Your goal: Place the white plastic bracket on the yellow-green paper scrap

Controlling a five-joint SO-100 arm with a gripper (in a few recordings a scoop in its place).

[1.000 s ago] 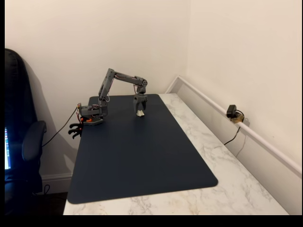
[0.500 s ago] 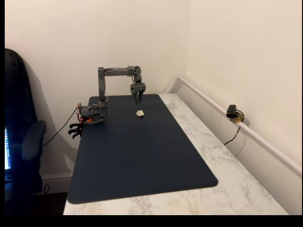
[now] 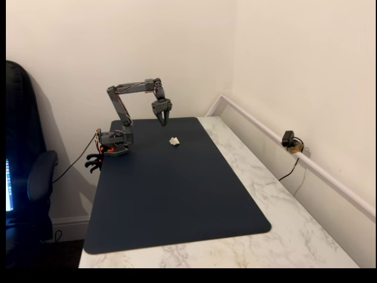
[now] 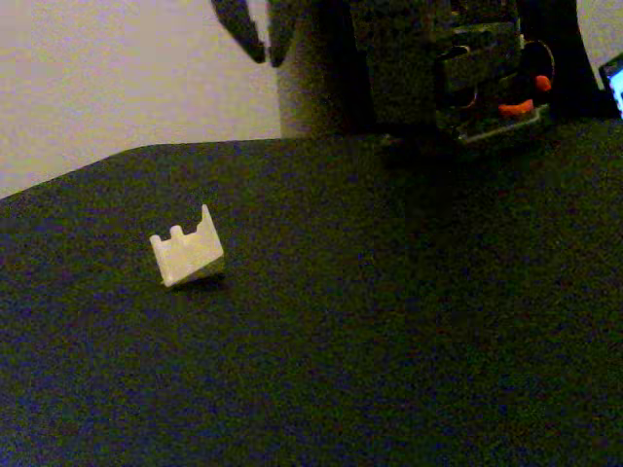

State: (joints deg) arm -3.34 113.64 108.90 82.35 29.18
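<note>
Arm [image 3: 121,106] folding up over base, elbow high, forearm running level. Wrist bending down. Gripper [image 3: 163,119] hanging above mat, pointing down, holding nothing, fingers slightly parted; fingertips [image 4: 243,29] poking into top edge of low fixed view.

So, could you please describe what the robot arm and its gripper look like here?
The arm is slim, grey and jointed, ending in a dark two-finger gripper with tapered fingers. Its base carries orange parts, and a thin dark cable trails off it.
</note>
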